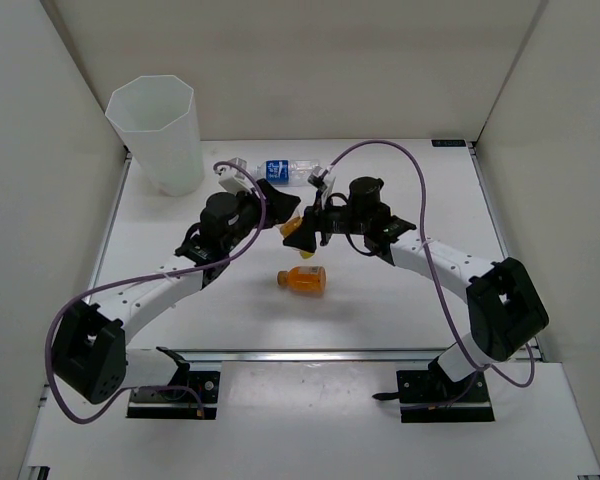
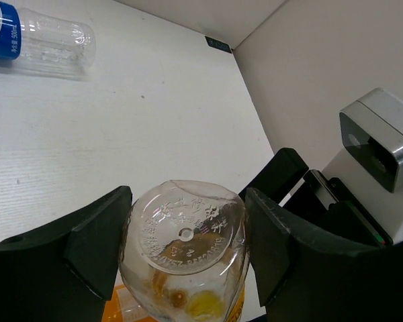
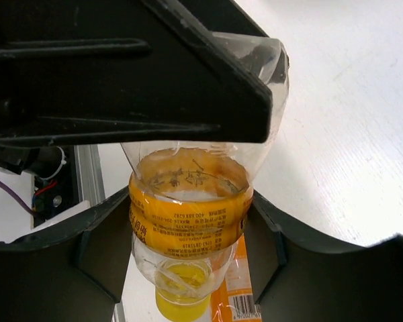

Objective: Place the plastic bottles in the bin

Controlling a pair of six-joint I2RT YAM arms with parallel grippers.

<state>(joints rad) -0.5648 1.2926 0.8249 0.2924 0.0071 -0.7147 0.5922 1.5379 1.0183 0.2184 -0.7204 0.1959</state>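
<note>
A clear bottle with a yellow cap and yellow label (image 1: 298,232) hangs cap-down above the table's middle, held between both arms. My left gripper (image 2: 185,245) is shut on its clear base (image 2: 185,228), a finger pressed to each side. My right gripper (image 3: 191,231) is shut on the labelled middle (image 3: 188,201), with the yellow cap (image 3: 181,305) below. The orange-filled bottle (image 1: 302,279) lies on the table just beneath. A clear bottle with a blue label (image 1: 285,170) lies farther back. The bin (image 1: 155,130) stands at the back left, away from both grippers.
White walls close in the table on the left, back and right. The right arm's wrist camera (image 2: 379,144) sits close beside my left fingers. A metal rail (image 1: 330,353) runs along the table's near edge.
</note>
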